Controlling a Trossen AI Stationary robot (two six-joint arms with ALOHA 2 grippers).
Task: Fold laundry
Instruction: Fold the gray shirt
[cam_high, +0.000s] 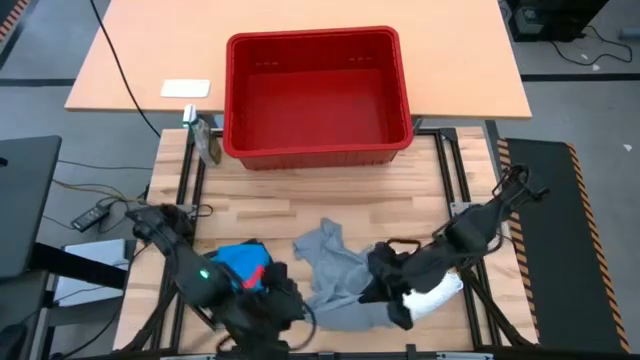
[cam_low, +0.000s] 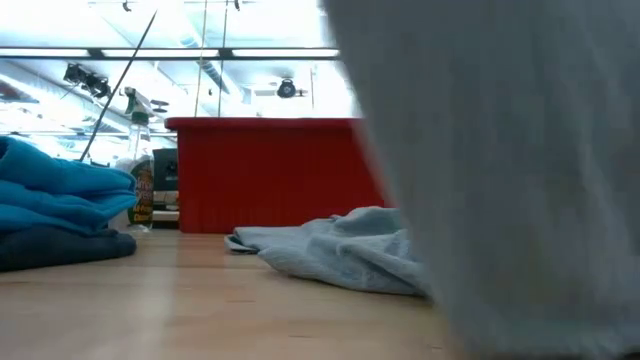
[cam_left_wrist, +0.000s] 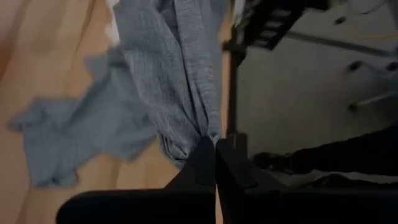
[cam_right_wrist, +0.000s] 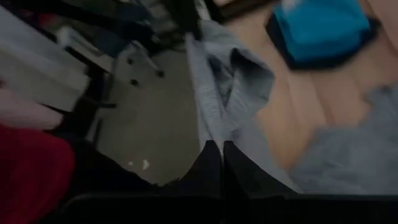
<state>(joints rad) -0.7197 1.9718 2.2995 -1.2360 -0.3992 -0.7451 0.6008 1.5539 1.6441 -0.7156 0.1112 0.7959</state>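
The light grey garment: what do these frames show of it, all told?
The light grey garment is soft, ribbed-looking cloth, unfolded and held up over the wooden table near its front edge, between the blue garment and the white one. The left gripper and the right gripper are each shut on an edge of it.

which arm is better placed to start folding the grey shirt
Neither alone: both already pinch it. The left gripper is shut on the grey shirt well above the table, and the right gripper is shut on it too.
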